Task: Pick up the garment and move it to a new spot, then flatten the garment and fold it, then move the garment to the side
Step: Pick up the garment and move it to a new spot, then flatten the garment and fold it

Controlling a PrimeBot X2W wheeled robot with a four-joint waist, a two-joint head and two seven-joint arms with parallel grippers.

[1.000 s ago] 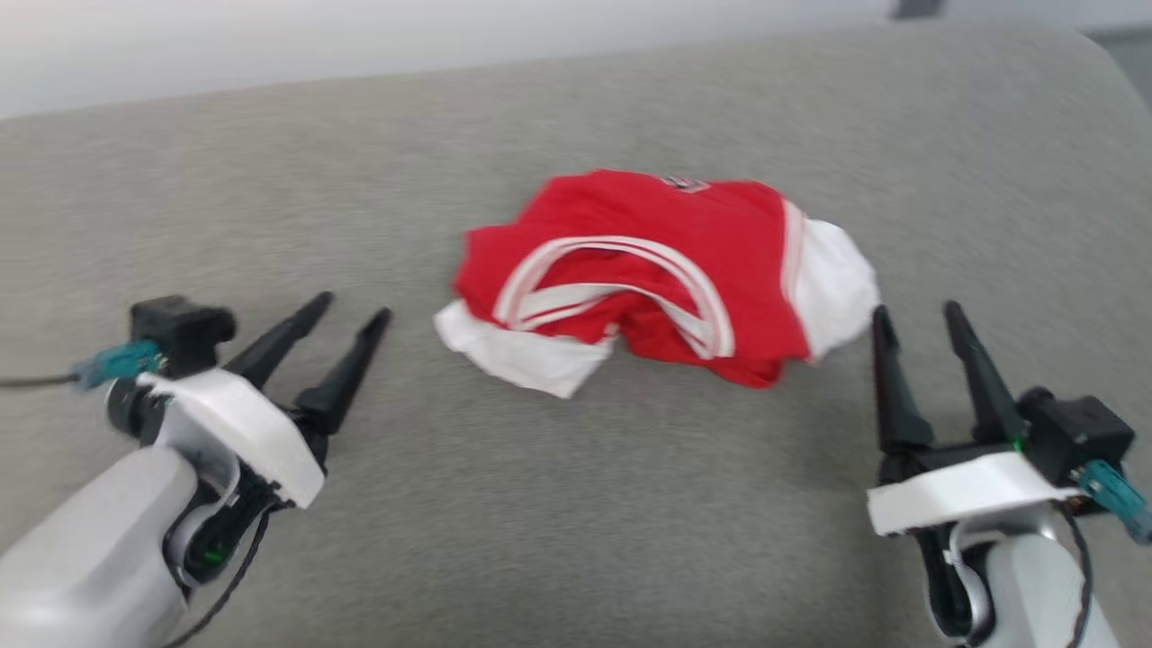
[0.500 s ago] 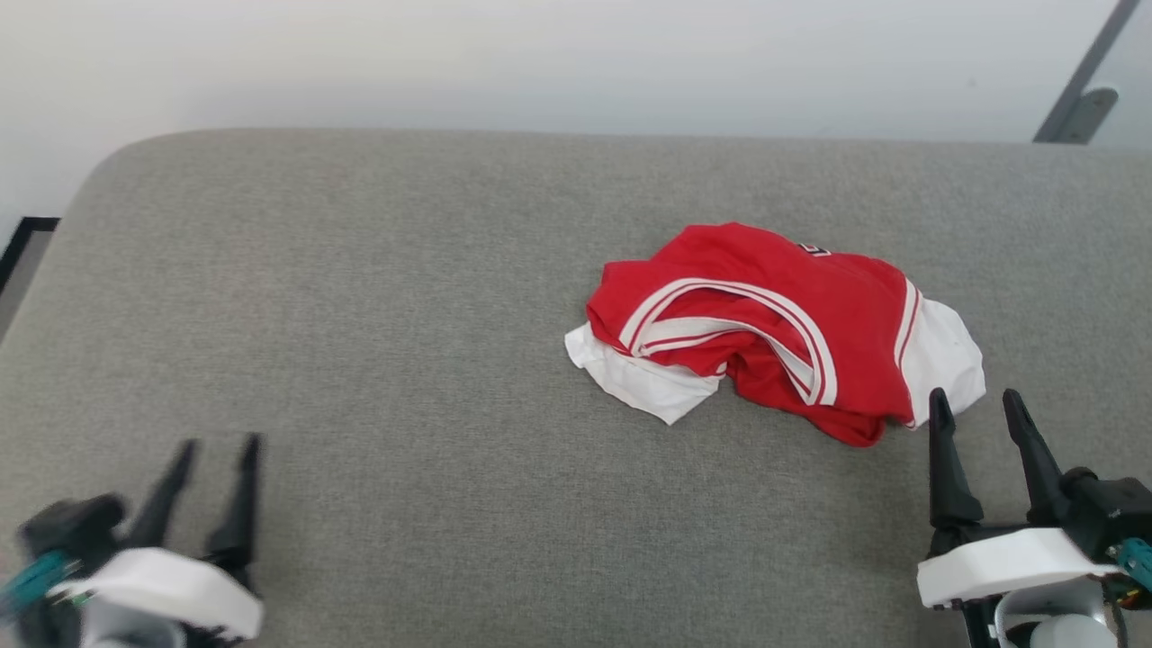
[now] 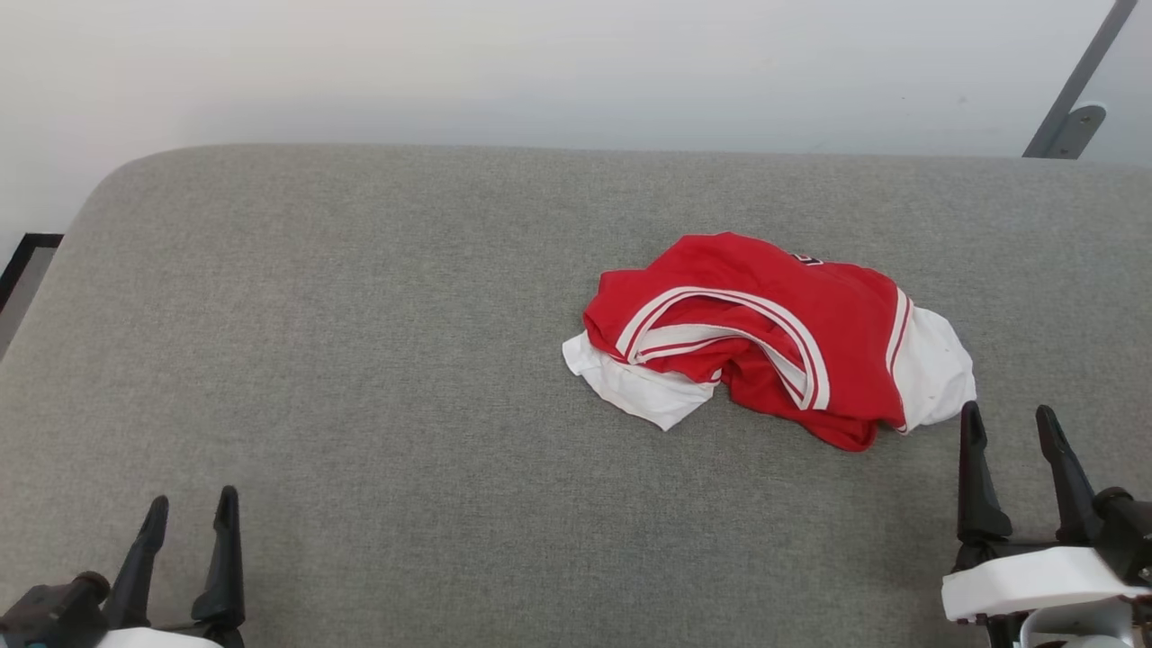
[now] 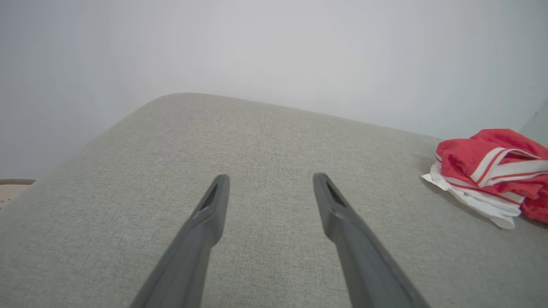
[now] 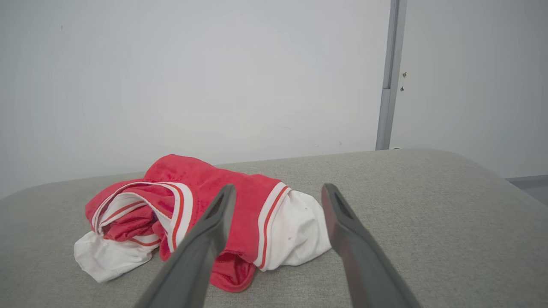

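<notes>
Crumpled red garment (image 5: 192, 179) on grey cushion (image 5: 428, 214), just beyond spread right end effector (image 5: 278, 185)

1. A grey, woven-fabric padded surface (image 3: 360, 360), with a rounded far left corner.
2. One red garment (image 3: 765, 337) with white sleeves lies crumpled in a heap on the right half, well short of the far edge.
</notes>
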